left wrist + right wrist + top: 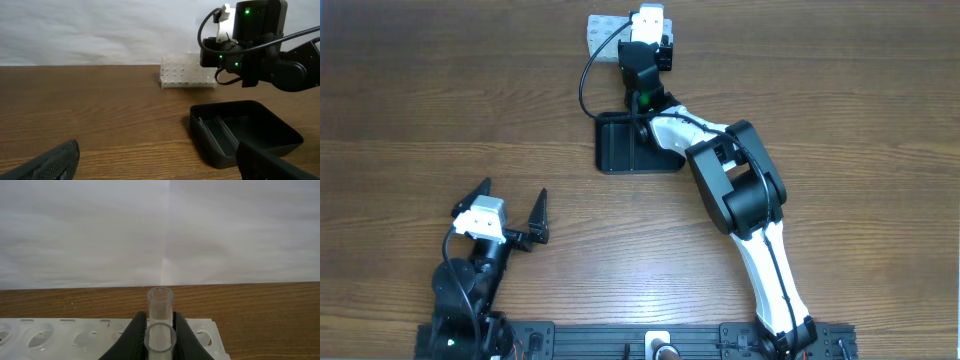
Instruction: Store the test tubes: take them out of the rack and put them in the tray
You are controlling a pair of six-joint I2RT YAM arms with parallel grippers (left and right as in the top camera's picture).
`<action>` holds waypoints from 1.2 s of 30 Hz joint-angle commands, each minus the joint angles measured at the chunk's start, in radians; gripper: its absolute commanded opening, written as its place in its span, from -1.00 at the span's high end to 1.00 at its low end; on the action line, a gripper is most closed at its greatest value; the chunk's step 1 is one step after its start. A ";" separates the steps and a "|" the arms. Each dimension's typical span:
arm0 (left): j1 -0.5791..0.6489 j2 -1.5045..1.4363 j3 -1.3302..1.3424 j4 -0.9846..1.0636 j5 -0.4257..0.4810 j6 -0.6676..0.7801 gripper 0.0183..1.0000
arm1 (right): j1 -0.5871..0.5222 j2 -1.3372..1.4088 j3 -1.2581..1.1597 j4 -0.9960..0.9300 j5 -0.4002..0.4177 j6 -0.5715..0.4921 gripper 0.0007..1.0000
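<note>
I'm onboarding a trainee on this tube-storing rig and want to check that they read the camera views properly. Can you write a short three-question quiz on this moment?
1. True or false: the left gripper is shut.
2. Multiple choice: relative to the rack, the black tray sits A) on top of it, B) on the table, apart from it, C) underneath it.
3. Fill in: the fingers of the right gripper flank a ____ standing in the rack.

Key
1. False: it is open and holds nothing.
2. B.
3. test tube.
</note>
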 commanded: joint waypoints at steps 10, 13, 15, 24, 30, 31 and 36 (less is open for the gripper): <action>0.006 -0.010 -0.004 -0.002 0.013 0.018 -1.00 | 0.014 -0.044 0.021 0.033 0.041 -0.002 0.83; 0.006 -0.010 -0.004 -0.002 0.013 0.018 -1.00 | 0.014 -0.055 0.021 0.064 0.058 -0.003 0.86; 0.006 -0.010 -0.004 -0.002 0.013 0.018 -1.00 | 0.014 -0.064 0.021 0.074 0.058 -0.003 0.88; 0.006 -0.010 -0.004 -0.002 0.013 0.018 -1.00 | 0.023 -0.111 0.021 0.082 0.058 -0.051 0.91; 0.006 -0.010 -0.004 -0.002 0.013 0.018 -1.00 | 0.030 -0.160 0.021 0.081 0.057 -0.070 0.95; 0.006 -0.010 -0.004 -0.002 0.013 0.018 -1.00 | 0.033 -0.173 0.021 0.081 0.057 -0.076 0.96; 0.006 -0.010 -0.005 -0.002 0.013 0.018 -1.00 | 0.043 -0.234 0.021 0.034 0.054 -0.093 0.98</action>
